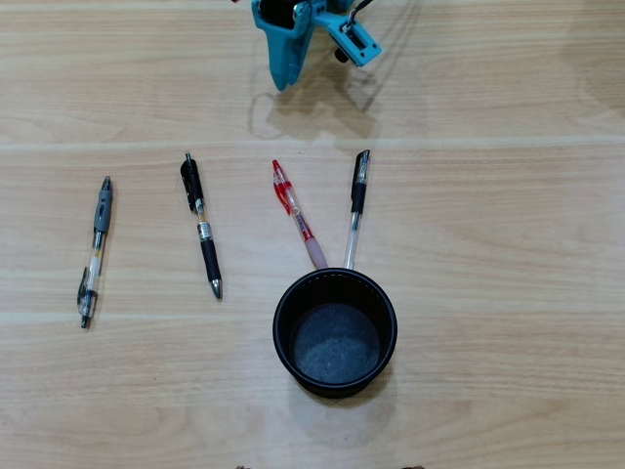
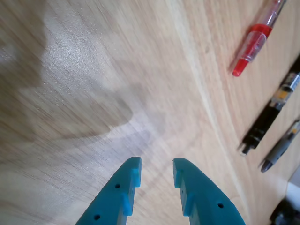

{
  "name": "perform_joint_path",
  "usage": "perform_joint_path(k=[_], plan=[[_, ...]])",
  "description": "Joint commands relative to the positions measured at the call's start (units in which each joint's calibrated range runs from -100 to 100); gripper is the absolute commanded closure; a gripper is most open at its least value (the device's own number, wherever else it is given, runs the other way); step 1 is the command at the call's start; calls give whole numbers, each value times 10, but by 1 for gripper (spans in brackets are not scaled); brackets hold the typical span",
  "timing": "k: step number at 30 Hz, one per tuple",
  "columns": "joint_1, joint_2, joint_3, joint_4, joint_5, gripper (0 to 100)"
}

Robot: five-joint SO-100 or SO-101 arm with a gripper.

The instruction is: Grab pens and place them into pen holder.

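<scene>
Four pens lie on the wooden table in the overhead view: a grey one (image 1: 95, 249) at the left, a black one (image 1: 201, 227), a red one (image 1: 296, 213) and a clear one with a black clip (image 1: 355, 207). The tips of the red and clear pens end just behind the black pen holder (image 1: 277, 327), which stands upright and empty at the front centre. My teal gripper (image 1: 283, 80) hovers at the back, behind the red pen's end. In the wrist view the gripper (image 2: 156, 161) is slightly open and empty over bare wood, with the red pen (image 2: 253, 44), black pen (image 2: 269, 117) and grey pen (image 2: 281, 147) to its right.
The table is light wood planks with seams running across (image 1: 469, 142). The gripper casts a shadow (image 1: 312, 112) on the wood just in front of itself.
</scene>
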Motion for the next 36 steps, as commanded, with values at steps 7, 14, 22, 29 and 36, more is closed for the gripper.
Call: perform_joint_path(k=[7,14,22,29,36], plan=[[3,6,-3,14,-1,91],[-36,17,-5,-10,-2,91],[-54,333,-262,-251,-94,91],[66,841,-895,-8,-151,75],[126,1328,-1563,220,-275,73]])
